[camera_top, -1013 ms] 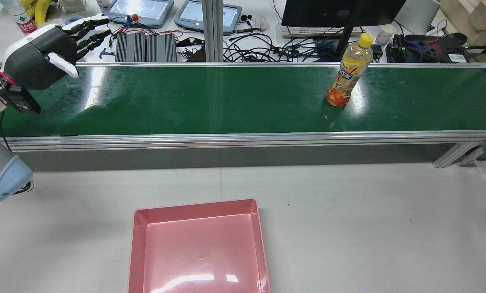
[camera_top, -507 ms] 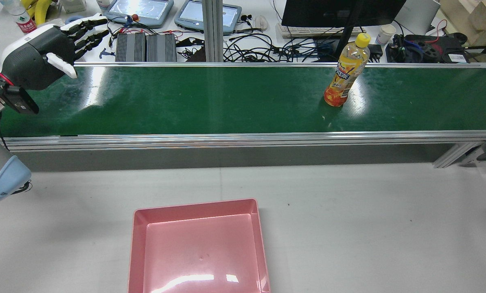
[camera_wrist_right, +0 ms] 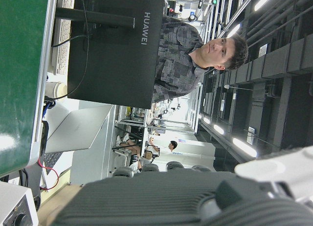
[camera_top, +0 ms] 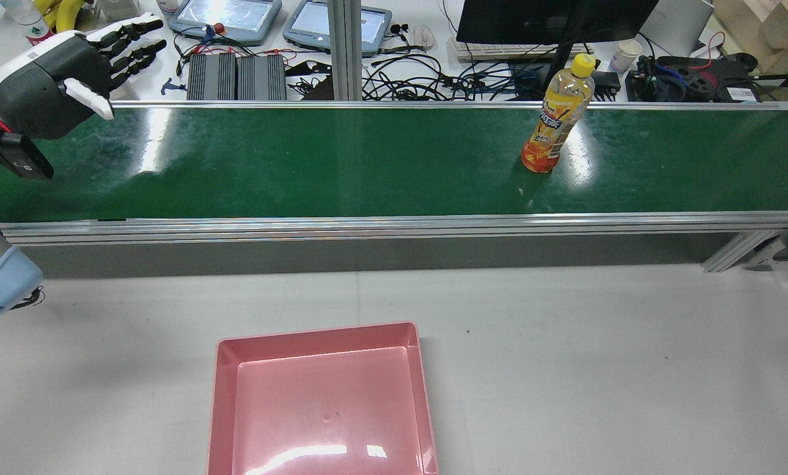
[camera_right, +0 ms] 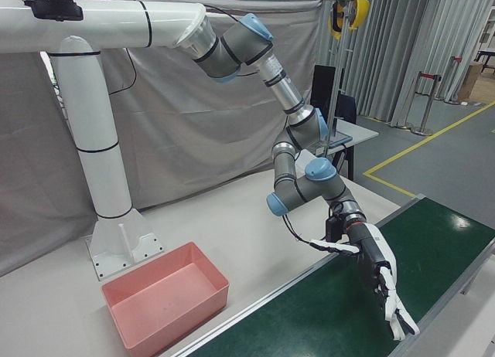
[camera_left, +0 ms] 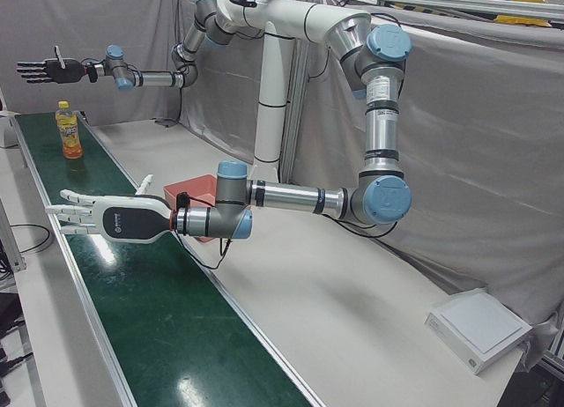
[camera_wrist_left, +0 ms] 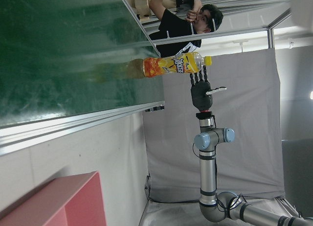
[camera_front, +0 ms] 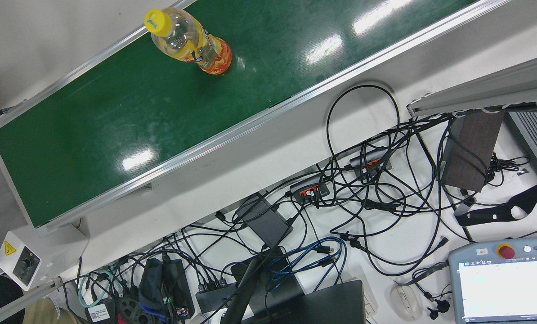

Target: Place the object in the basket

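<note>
A juice bottle (camera_top: 555,119) with a yellow cap is standing upright on the green conveyor belt (camera_top: 367,158), toward the belt's right end in the rear view. The pink basket (camera_top: 321,402) is sitting empty on the grey desk (camera_top: 565,369), on the near side of the belt and well apart from the bottle.

The rear view is showing only the left hand (camera_top: 51,72), hovering over the belt's far-left end with its fingers spread wide and holding nothing. The left-front view is showing both: the left hand (camera_left: 106,218) stretched flat over the belt, and the right hand (camera_left: 44,70) hanging above and beyond the bottle (camera_left: 68,129), fingers apart and empty. The left hand view is confirming this, with the right hand (camera_wrist_left: 199,91) just past the bottle (camera_wrist_left: 171,65). The front view is showing no arm, only the bottle (camera_front: 187,41) and tangled cables (camera_front: 363,189).
</note>
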Available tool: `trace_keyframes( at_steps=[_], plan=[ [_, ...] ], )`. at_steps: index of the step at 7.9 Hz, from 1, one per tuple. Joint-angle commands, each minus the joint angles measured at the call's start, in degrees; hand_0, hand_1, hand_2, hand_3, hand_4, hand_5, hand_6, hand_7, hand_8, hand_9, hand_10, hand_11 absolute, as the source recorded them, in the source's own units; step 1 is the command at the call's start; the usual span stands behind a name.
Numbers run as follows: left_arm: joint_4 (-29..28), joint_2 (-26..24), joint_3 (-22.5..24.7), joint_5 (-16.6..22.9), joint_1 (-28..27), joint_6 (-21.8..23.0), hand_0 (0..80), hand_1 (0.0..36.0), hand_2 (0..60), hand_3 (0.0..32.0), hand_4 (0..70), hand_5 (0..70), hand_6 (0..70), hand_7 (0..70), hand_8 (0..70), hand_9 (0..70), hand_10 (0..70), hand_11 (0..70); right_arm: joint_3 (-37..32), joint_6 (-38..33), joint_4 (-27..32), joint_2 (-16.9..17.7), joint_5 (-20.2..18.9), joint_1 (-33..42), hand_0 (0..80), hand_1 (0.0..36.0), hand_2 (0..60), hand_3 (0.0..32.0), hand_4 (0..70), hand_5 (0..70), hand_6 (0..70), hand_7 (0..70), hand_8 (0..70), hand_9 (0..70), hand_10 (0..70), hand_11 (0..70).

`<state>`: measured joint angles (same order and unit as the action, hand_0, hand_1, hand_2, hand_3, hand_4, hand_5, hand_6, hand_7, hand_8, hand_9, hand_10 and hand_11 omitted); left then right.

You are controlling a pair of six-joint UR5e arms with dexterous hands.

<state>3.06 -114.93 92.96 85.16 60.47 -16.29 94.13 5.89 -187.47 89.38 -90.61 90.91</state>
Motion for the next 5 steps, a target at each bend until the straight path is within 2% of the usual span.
trace_keyframes(
  at_steps=[1, 3, 5],
  plan=[
    [-1.83, 0.23, -0.24, -0.08, 0.09, -2.17, 57.1, 1.6, 0.0, 2.6, 11.6, 15.7, 0.0, 1.1, 7.7, 10.1, 2.0, 4.1, 0.0, 0.0, 0.0, 0.0, 0.0, 0.06, 0.0, 0.0, 0.0, 0.0, 0.0, 0.0, 0.0, 0.0, 0.0, 0.0, 0.0, 0.0],
    [-1.48, 0.23, -0.33, 0.01, 0.0, -2.25, 57.5, 1.6, 0.0, 1.4, 12.3, 16.6, 0.0, 0.9, 7.5, 9.9, 1.5, 3.3, 0.0, 0.0, 0.0, 0.0, 0.0, -0.03, 0.0, 0.0, 0.0, 0.0, 0.0, 0.0, 0.0, 0.0, 0.0, 0.0, 0.0, 0.0],
    [-1.3, 0.23, -0.41, 0.01, 0.09, -2.17, 57.5, 1.6, 0.0, 1.6, 12.4, 16.5, 0.1, 1.0, 7.6, 10.1, 1.5, 3.3, 0.0, 0.0, 0.0, 0.0, 0.0, -0.03, 0.0, 0.0, 0.0, 0.0, 0.0, 0.0, 0.0, 0.0, 0.0, 0.0, 0.0, 0.0]
  ],
)
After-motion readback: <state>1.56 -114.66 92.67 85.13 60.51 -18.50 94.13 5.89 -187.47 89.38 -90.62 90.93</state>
